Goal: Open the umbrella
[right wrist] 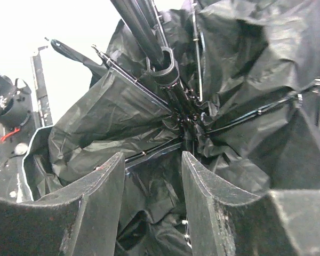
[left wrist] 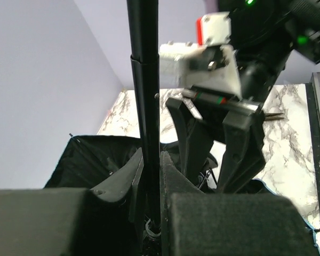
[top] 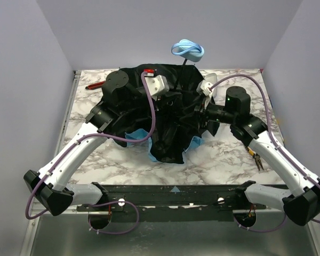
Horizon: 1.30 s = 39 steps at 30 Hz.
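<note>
Sprawling half-open umbrella [top: 168, 146], black underside up, ribs showing.

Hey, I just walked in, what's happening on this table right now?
Two robot arms are working on an umbrella lying upside down on the marble table. The left hand is shut on the thin black shaft, which stands up with the blue handle on top. The right hand, jaws apart, points into the ribs inside the crumpled black canopy. The umbrella is only partly spread, not fully open.
</note>
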Each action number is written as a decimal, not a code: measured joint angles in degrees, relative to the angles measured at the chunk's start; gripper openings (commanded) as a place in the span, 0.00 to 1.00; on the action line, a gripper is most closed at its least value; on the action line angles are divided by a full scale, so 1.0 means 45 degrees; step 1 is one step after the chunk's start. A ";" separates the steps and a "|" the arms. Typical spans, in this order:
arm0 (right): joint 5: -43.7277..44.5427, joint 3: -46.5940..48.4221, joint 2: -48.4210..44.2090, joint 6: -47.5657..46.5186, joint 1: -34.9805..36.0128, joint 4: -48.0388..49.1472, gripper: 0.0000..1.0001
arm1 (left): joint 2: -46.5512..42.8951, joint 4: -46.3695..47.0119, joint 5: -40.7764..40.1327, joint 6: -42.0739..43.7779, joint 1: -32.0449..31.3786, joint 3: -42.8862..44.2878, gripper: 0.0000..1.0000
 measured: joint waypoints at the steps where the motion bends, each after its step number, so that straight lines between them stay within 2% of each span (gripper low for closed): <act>1: -0.0185 0.0000 0.0189 -0.0010 0.0000 0.0000 0.47 | 0.0000 0.0015 0.0034 -0.0019 0.0000 0.0000 0.00; 11: -0.1282 -0.0199 0.1384 -0.1005 0.0019 -0.0121 0.39 | 0.0063 0.1049 0.0151 -0.1316 0.0019 -0.0525 0.00; 19: -0.1370 -0.2667 0.1496 -0.3332 0.0019 -0.0602 0.39 | 0.1336 0.2001 0.0413 -0.2652 0.0510 -0.1583 0.00; 27: -0.1190 -0.3920 0.1030 -0.5105 0.0019 -0.1069 0.52 | 0.2137 0.1685 0.1001 -0.2924 0.0680 -0.1671 0.00; 33: -0.0413 -0.3619 -0.0457 -0.3949 0.0019 -0.1020 0.67 | 0.2079 0.2229 0.1812 -0.2856 0.0758 -0.1617 0.00; 39: 0.0680 -0.1957 -0.1457 -0.1826 0.0019 -0.0282 0.65 | 0.1719 0.2506 0.2103 -0.2327 0.0874 -0.1734 0.00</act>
